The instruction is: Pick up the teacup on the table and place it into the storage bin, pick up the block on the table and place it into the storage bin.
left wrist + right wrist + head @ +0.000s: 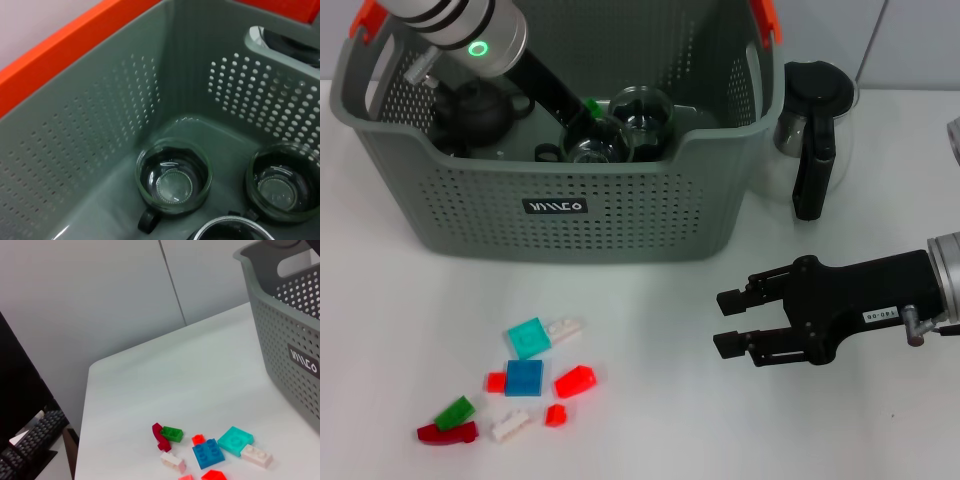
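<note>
The left hand is hidden down inside the grey perforated plastic storage bin (570, 215); its black label's (555, 206) white lettering is unreadable.

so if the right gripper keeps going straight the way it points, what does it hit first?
Probably the red wedge block. The right gripper, fingers open, points across the bare table toward the scattered blocks. Height above the table is unclear, so it might pass over them.

A glass coffee pot (812, 125) with a black lid and handle stands upright on the white surface (650, 340). A dark teapot (472, 112) sits among other items. In the right wrist view, a black keyboard (30, 450) lies low beyond the surface's edge, before a pale grey wall (100, 295).
</note>
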Controlling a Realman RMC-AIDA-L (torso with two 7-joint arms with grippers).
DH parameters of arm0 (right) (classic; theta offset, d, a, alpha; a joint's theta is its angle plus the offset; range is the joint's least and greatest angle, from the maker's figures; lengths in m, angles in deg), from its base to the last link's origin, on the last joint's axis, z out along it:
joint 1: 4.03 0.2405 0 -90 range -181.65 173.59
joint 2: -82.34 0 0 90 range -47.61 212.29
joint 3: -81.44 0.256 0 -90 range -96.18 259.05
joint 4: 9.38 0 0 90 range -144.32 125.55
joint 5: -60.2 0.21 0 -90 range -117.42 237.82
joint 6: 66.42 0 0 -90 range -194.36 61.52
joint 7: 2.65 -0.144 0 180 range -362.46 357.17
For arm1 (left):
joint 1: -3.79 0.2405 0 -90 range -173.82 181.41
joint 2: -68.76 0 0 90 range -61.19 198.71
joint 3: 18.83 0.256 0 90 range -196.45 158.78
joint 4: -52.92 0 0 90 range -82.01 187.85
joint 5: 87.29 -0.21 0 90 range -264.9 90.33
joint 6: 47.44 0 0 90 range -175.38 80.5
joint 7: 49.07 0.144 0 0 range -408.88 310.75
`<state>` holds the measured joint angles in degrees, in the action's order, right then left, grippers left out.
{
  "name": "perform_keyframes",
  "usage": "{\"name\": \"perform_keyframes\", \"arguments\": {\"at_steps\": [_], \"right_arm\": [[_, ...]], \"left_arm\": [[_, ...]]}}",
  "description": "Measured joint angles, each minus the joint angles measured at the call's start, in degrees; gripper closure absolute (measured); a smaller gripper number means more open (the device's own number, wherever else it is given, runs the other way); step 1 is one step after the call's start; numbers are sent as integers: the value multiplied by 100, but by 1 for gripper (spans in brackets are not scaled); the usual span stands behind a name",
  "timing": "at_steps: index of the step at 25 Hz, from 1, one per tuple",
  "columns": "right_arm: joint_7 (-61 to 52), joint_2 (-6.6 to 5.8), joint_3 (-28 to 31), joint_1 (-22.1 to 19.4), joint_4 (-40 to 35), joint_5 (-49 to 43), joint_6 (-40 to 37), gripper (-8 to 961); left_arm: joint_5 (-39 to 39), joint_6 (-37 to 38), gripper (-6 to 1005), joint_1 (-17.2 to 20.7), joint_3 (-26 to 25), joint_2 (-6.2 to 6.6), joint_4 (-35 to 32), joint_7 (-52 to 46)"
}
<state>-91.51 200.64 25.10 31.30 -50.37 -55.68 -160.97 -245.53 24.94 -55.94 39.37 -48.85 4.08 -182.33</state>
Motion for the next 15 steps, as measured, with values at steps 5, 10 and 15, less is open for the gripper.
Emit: {"name": "perform_keyframes", "arguments": {"at_steps": [5, 10, 15], "right_arm": [[5, 0, 0, -19, 3, 3, -3, 386], [10, 0, 0, -31, 3, 16, -5, 386], [1, 0, 0, -32, -8, 25, -10, 386]], "left_arm": [[-19, 33, 686, 32, -1, -37, -58, -12], [277, 433, 674, 200, -291, -96, -636, 25], [1242, 1383, 478, 779, -893, -192, -2265, 160]]}}
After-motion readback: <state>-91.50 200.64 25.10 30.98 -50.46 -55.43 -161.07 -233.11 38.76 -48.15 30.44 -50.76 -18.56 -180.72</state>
